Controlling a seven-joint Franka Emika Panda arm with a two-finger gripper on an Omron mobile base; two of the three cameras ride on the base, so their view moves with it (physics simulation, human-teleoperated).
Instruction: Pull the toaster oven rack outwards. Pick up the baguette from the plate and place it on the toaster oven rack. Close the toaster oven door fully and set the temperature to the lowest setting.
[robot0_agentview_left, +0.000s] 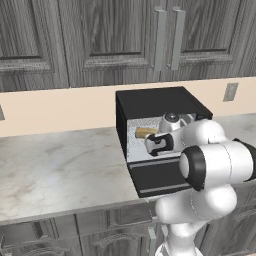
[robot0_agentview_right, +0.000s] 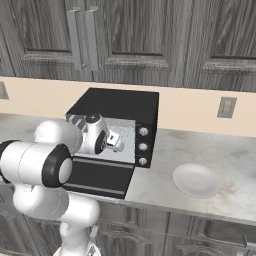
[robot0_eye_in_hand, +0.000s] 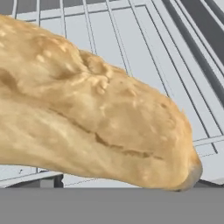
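The black toaster oven (robot0_agentview_left: 155, 102) (robot0_agentview_right: 117, 102) stands on the counter with its door (robot0_agentview_left: 160, 177) (robot0_agentview_right: 97, 177) dropped open toward me. My hand reaches into the cavity mouth, just above the silver wire rack (robot0_eye_in_hand: 131, 52) (robot0_agentview_left: 134, 149). The tan baguette (robot0_agentview_left: 146, 132) (robot0_eye_in_hand: 87, 118) lies over the rack bars directly in front of the gripper (robot0_agentview_left: 152, 140) (robot0_agentview_right: 117, 142) and looms very close in the hand view. My fingers are hidden, so I cannot tell whether they touch the bread. The pale round plate (robot0_agentview_right: 196, 180) sits bare on the counter right of the oven.
Three small knobs (robot0_agentview_right: 144, 146) run down the oven's right front. Dark wood cabinets hang above the beige wall, which has an outlet (robot0_agentview_right: 226, 107). Marble counter (robot0_agentview_left: 55, 165) stretches left of the oven. My own arm blocks much of the oven's front.
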